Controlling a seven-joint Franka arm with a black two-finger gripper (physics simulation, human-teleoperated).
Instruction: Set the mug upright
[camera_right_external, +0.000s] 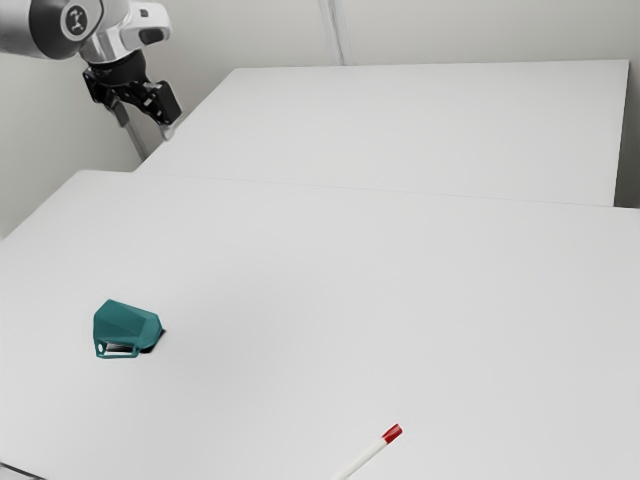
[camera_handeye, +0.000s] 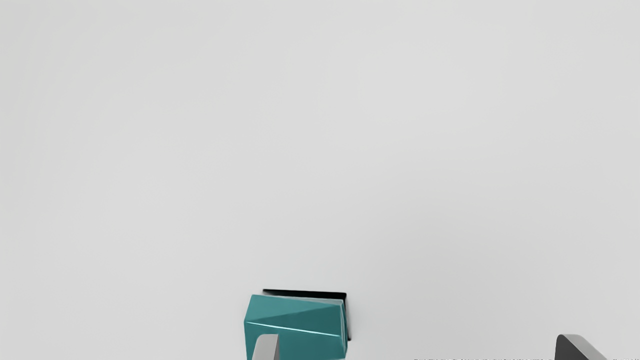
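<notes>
"Mug (camera_right_external: 126, 325), teal, on its side on the counter (camera_right_external: 400, 300). That's how the exterior view has it, toward its left. Do you see the handle (camera_right_external: 117, 356)?"

"Yes, there, a small loop low on the side facing that camera. And the tool (camera_right_external: 146, 125)?"

"Up at the far left, high and well apart from the mug. What does the wrist view add?"

"The state of the tool (camera_handeye: 419, 346): open, its two fingers wide apart, with nothing gripped. One finger overlaps part of the mug from that camera, but the exterior view settles it: they don't touch."

"Anything else from the side camera?"

"A white stick (camera_right_external: 362, 462) with a red end, lying near the lower edge, and another white surface (camera_right_external: 430, 120) beyond the counter."

"And in both views?"

"A black strip along the mug, right at its edge. I can't tell whether it's shadow."
</notes>
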